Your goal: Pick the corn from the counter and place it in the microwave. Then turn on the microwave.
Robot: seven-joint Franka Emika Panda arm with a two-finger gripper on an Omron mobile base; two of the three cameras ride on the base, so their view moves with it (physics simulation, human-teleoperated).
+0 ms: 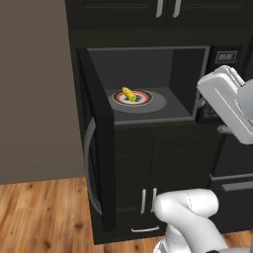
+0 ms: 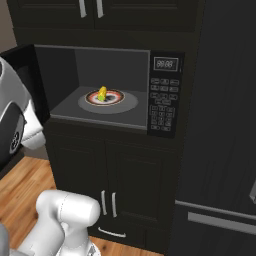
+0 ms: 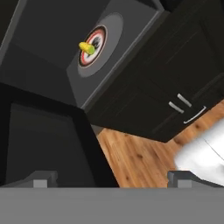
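Observation:
The microwave (image 1: 148,81) stands open, its door (image 1: 101,143) swung out to the left with the curved silver handle (image 1: 88,168) facing the room. A small yellow corn (image 1: 129,94) with a green end lies on the red-ringed turntable plate (image 1: 144,99) inside; it also appears as the corn (image 2: 102,93) and the corn (image 3: 87,47). The keypad (image 2: 162,107) sits right of the cavity. My gripper (image 3: 112,180) is open and holds nothing. It hangs outside the cavity, in front of it, looking over the door's edge. The counter is out of view.
Black cabinet doors with thin silver handles (image 1: 148,198) sit under the microwave. A tall dark appliance front (image 2: 220,130) stands to the right. Wooden floor (image 1: 44,212) lies in front, left of the open door. Upper cabinets (image 2: 90,10) hang above.

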